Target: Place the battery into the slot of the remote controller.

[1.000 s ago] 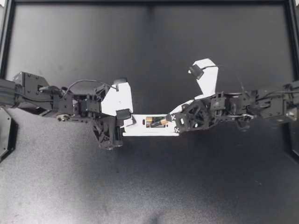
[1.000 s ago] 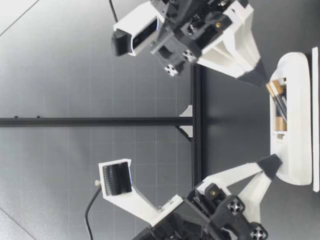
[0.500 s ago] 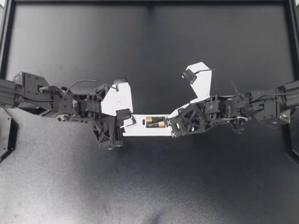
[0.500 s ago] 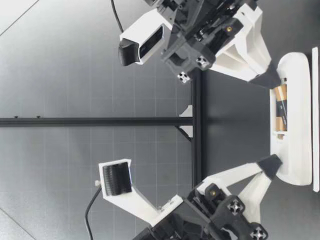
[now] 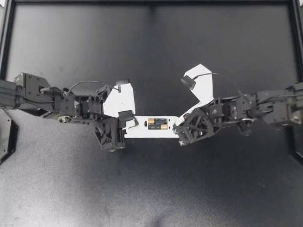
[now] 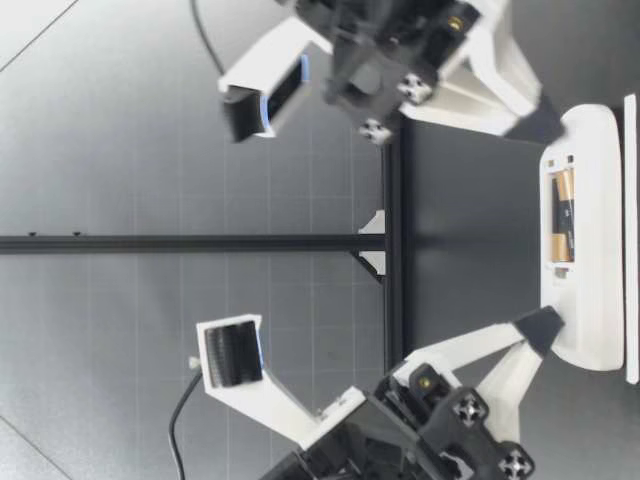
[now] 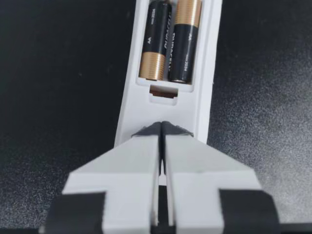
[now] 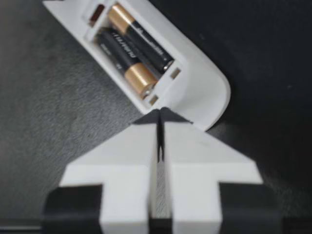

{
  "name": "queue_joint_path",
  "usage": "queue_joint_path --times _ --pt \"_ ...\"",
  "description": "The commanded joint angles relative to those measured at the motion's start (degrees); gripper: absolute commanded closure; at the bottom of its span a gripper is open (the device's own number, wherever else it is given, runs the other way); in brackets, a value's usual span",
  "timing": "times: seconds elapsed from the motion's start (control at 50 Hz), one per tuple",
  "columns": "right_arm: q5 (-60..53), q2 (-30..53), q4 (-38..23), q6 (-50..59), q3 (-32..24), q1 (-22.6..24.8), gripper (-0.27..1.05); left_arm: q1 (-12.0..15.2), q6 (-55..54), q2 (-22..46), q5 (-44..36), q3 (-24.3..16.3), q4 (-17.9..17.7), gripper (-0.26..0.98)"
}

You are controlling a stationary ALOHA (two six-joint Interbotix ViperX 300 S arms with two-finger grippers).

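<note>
The white remote [image 5: 142, 131] lies flat mid-table, back side up, with two batteries [image 5: 157, 124] side by side in its open slot. My left gripper [image 5: 131, 123] is shut, its tips resting on one end of the remote. My right gripper [image 5: 179, 126] is shut too, its tips at the remote's rounded other end, just clear of the batteries. In the left wrist view the shut fingers [image 7: 141, 156] sit on the remote [image 7: 141, 109] just short of the batteries [image 7: 170, 41]. In the right wrist view, the batteries [image 8: 131, 51] lie flat in the remote [image 8: 204, 92]. The low view shows both batteries [image 6: 563, 215] level in the slot.
The black table mat [image 5: 151, 189] stretches all around the remote. A black frame rail [image 5: 151, 2] borders the table's far edge and sides. Both arms lie low across the middle, one from each side.
The battery that stood tilted under my right gripper now lies flat in the slot beside the other. My right gripper has drawn back to the remote's end. The left arm is starting to move.
</note>
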Motion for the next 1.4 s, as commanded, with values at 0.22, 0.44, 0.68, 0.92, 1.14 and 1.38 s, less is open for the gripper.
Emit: queue_joint_path --times 0.22,0.44,0.68,0.92,1.14,1.38 --pt "0.26 -4.83 -1.41 -0.18 1.41 -0.44 0.91 -1.49 0.35 0.00 -6.42 -4.83 -0.53 0.88" --pt "0.18 -4.83 -2.55 -0.26 1.67 -0.44 0.91 -1.85 0.35 4.75 -6.33 -8.44 -0.53 0.88" --pt "0.00 -4.83 -2.72 -0.26 1.67 -0.44 0.91 -1.85 0.18 8.35 -6.33 -9.76 -0.53 0.88" --pt "-1.41 -4.92 -2.72 -0.26 1.85 -0.44 0.91 -1.85 0.09 9.93 -6.15 -9.32 -1.67 0.88" --pt "-2.90 -6.15 -3.08 -0.53 1.85 -0.44 0.91 -1.85 0.09 5.10 -5.45 -7.91 -2.11 0.88" --pt "-3.16 -8.26 -12.48 -4.39 1.14 0.44 0.91 -1.93 0.26 -3.25 -5.45 -4.31 -2.11 0.88"
